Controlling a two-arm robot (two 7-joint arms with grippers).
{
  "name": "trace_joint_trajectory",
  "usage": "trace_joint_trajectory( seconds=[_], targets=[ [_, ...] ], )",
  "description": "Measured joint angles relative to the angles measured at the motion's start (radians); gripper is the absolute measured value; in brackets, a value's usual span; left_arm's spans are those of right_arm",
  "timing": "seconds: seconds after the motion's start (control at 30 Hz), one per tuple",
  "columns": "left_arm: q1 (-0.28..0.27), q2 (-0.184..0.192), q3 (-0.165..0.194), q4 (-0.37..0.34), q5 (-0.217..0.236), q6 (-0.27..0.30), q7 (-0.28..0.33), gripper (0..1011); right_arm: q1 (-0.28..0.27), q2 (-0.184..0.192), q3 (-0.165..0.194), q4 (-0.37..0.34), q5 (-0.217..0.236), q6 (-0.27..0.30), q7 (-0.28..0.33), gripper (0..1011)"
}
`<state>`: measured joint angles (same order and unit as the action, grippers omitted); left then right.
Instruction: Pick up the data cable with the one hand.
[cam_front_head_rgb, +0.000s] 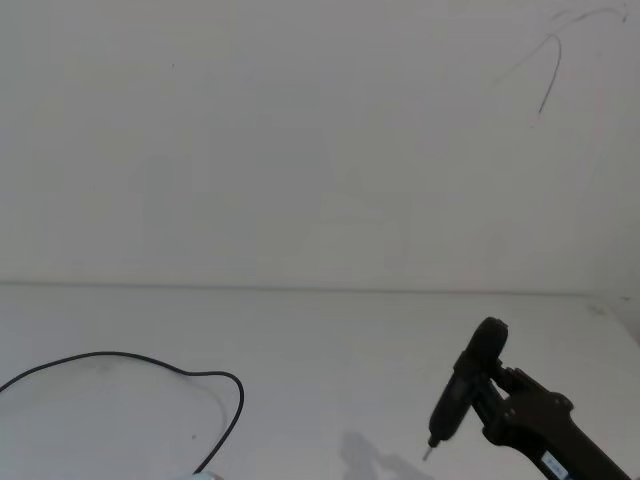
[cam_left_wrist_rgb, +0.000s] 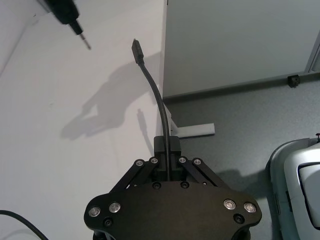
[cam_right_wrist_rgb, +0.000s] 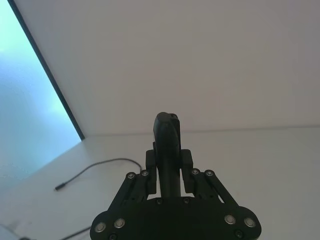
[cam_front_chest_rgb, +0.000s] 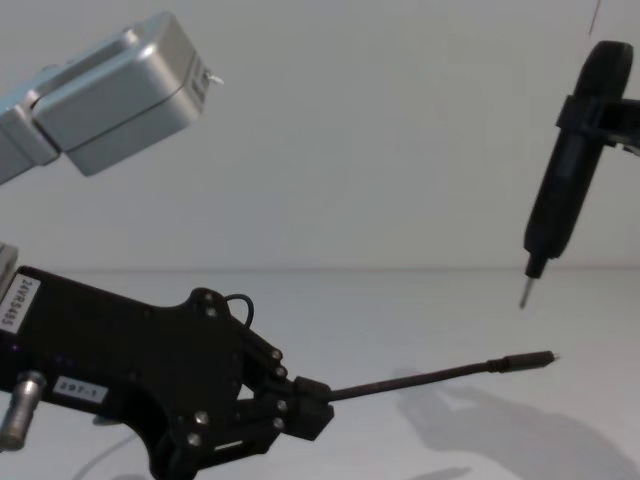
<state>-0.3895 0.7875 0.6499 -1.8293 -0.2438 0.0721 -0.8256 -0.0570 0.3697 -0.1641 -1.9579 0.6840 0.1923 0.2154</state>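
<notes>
The data cable (cam_front_chest_rgb: 430, 377) is held above the white worktop (cam_front_head_rgb: 330, 350), clamped in the left hand (cam_front_chest_rgb: 310, 405), which is closed narrowly on it. The right hand (cam_right_wrist_rgb: 169, 165) is closed on a black pen-shaped tool (cam_front_chest_rgb: 565, 170), pointed tip-down near the cable's plug (cam_front_chest_rgb: 525, 361).

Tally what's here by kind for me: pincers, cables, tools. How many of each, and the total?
Pincers: 2, the left pincer and the right pincer.
Cables: 1, the data cable, gripped by the left pincer.
Tools: 1, the pen-shaped tool, gripped by the right pincer.
Total: 4.
</notes>
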Motion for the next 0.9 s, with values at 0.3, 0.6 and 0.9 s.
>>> trace_joint_trajectory(
  seconds=[0.3, 0.6, 0.9],
  targets=[
    [0.004, 0.002, -0.007, -0.004, 0.009, 0.011, 0.035, 42, -0.042, 0.063, 0.030, -0.076, 0.015, 0.053, 0.000, 284],
    [0.012, -0.004, -0.027, -0.005, 0.030, 0.030, 0.093, 42, -0.060, 0.097, 0.047, -0.117, 0.040, 0.070, 0.016, 284],
    [0.014, -0.012, -0.039, 0.000, 0.041, 0.036, 0.123, 42, -0.040, 0.093, 0.036, -0.112, 0.035, 0.056, 0.005, 283]
  ],
)
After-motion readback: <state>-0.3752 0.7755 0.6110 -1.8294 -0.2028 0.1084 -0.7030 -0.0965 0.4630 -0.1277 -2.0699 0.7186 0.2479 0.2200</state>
